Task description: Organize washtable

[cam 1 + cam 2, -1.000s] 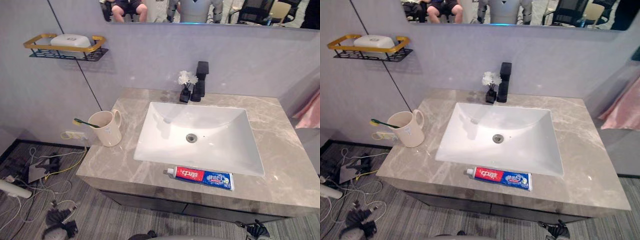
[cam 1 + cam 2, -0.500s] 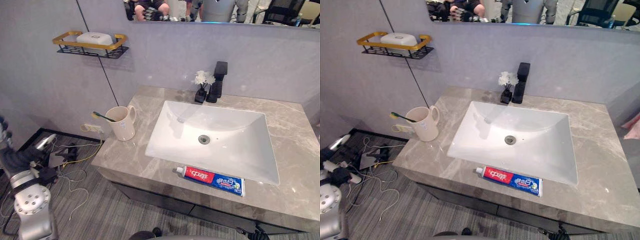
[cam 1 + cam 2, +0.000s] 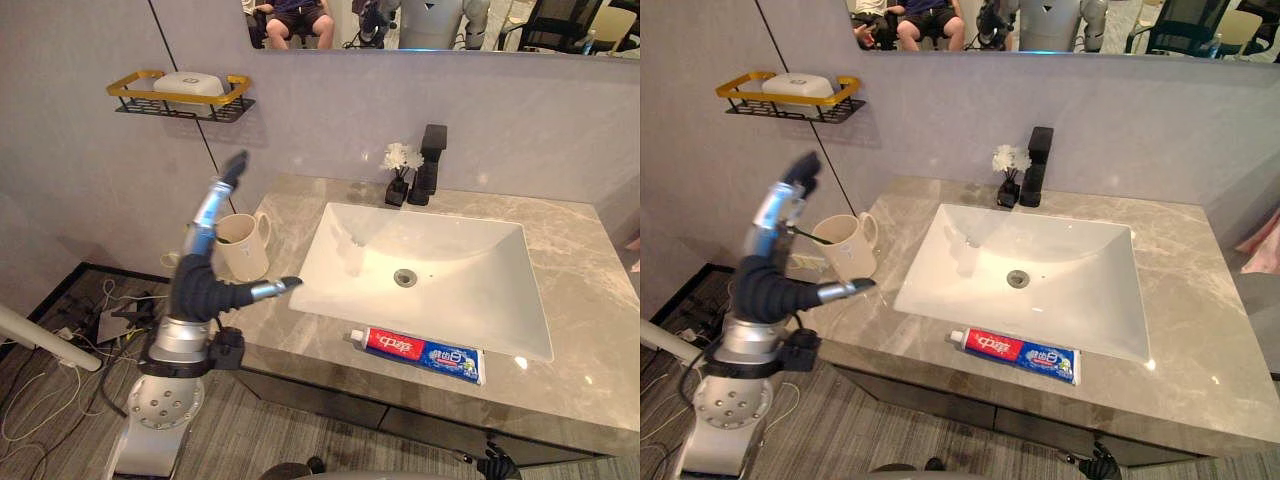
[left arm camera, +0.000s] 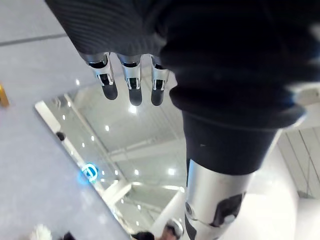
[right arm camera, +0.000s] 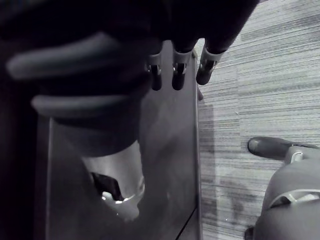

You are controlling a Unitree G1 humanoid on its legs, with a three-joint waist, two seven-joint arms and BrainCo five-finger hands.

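Note:
A red and blue toothpaste tube [image 3: 420, 352] lies on the grey marble counter [image 3: 585, 290], in front of the white sink [image 3: 500, 340]. At the counter's left end stands a beige cup [image 3: 247, 252] with a green toothbrush [image 3: 803, 232] in it. My left hand [image 3: 203, 282] is raised in front of the cup. It is open, fingers [image 4: 131, 82] pointing up and thumb stretched toward the sink, and it holds nothing. My right hand [image 5: 176, 70] hangs low beside the dark cabinet front, its fingers relaxed and empty.
A black faucet [image 3: 432, 160] and a small vase of white flowers [image 3: 401, 164] stand behind the sink. A gold-rimmed wall shelf [image 3: 180, 97] holds a white soap dish [image 3: 188, 83]. A mirror runs above. Cables and a white bar [image 3: 40, 340] lie on the floor at left.
My left arm has swung up from the lower left to stand in front of the cup, hand open. The camera has shifted a little; nothing on the counter moved.

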